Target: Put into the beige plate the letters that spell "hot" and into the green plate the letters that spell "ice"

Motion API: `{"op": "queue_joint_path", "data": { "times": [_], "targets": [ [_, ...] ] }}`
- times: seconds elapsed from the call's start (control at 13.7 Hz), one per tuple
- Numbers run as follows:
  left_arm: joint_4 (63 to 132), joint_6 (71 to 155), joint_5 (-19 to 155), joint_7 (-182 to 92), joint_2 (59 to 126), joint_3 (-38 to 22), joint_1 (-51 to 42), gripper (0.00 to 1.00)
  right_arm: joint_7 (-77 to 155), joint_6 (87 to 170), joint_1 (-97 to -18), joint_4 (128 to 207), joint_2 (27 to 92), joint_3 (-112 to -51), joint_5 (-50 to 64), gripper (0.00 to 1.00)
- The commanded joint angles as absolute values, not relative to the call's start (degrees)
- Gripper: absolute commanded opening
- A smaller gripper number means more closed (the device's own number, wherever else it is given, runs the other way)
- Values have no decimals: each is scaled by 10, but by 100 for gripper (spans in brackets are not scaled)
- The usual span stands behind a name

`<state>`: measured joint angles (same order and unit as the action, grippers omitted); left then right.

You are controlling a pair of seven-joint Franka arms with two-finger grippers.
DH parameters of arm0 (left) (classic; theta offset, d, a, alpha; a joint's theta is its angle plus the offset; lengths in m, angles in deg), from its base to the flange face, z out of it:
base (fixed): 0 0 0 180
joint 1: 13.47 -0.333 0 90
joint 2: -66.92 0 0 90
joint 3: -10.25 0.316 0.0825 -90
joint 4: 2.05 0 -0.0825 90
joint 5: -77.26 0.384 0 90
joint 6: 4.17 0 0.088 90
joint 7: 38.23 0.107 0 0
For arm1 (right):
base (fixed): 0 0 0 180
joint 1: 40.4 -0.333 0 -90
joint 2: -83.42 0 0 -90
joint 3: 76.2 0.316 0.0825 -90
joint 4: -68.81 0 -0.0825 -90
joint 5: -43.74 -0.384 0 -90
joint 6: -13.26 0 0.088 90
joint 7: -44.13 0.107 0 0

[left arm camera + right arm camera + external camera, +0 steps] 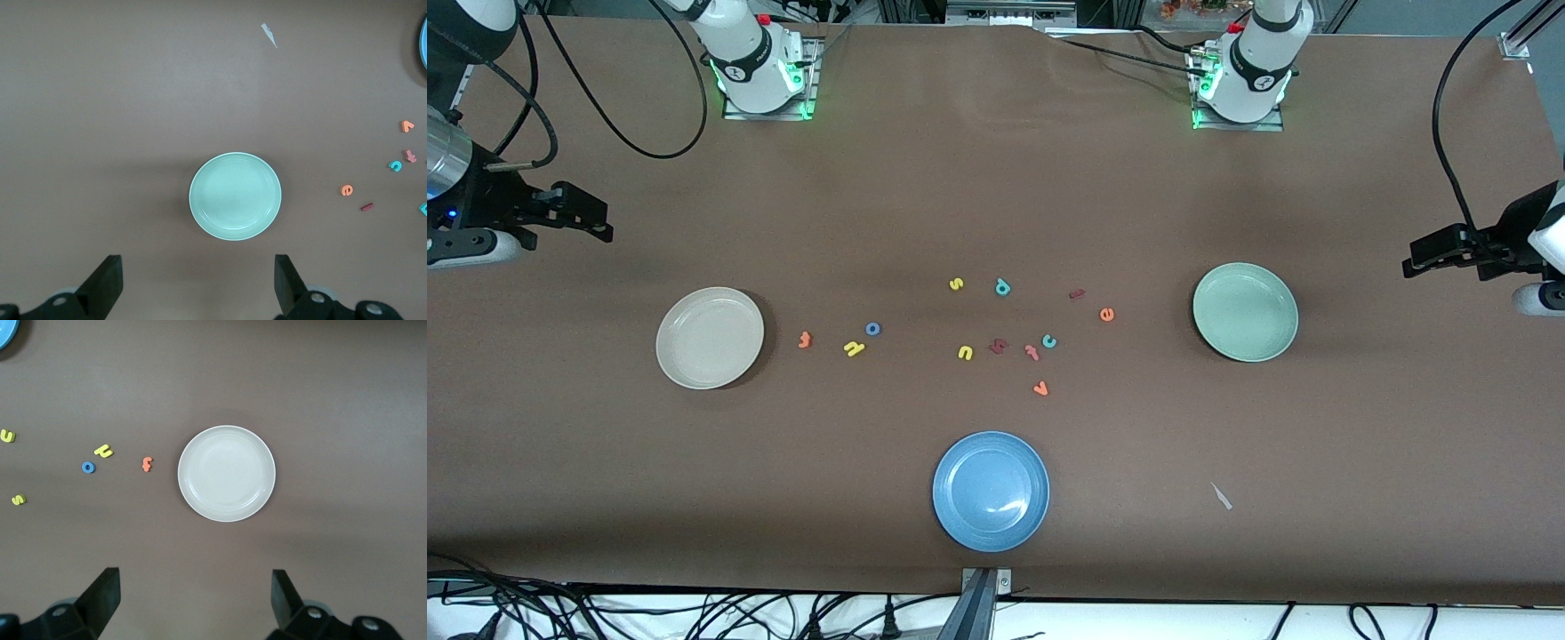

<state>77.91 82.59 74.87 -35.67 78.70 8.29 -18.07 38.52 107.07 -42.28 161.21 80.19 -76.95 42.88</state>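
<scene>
The beige plate (710,338) (227,473) lies empty toward the right arm's end. Beside it lie the orange t (805,340) (147,463), yellow h (855,348) (103,451) and blue o (873,329) (88,467). The green plate (1245,311) (235,196) lies empty toward the left arm's end, with the orange e (1106,314) (347,191), dark red i (1077,293) (367,207) and teal c (1048,340) (395,165) beside it. My right gripper (589,213) (195,603) hangs open and empty over the table's edge near the beige plate. My left gripper (1421,256) (199,287) hangs open and empty near the green plate.
A blue plate (991,491) lies nearest the front camera. Other letters sit mid-table: yellow s (956,284), teal p (1002,286), yellow u (965,353), a dark red letter (998,347), pinkish f (1032,352), orange v (1040,388). A paper scrap (1221,496) lies beside the blue plate.
</scene>
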Motion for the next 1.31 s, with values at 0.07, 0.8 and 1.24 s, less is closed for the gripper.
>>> {"op": "queue_joint_path", "data": {
  "times": [0.07, 0.8, 1.24],
  "targets": [
    [778, 828, 744, -356, 787, 83, -182, 100, 384, 1060, -420, 1604, 800, -769, 423, 100],
    [778, 830, 745, -356, 797, 83, -181, 100, 386, 1060, -421, 1603, 800, -769, 423, 100],
    [778, 830, 744, -356, 799, 83, -181, 100, 386, 1060, -421, 1603, 800, -769, 423, 100]
  ]
}}
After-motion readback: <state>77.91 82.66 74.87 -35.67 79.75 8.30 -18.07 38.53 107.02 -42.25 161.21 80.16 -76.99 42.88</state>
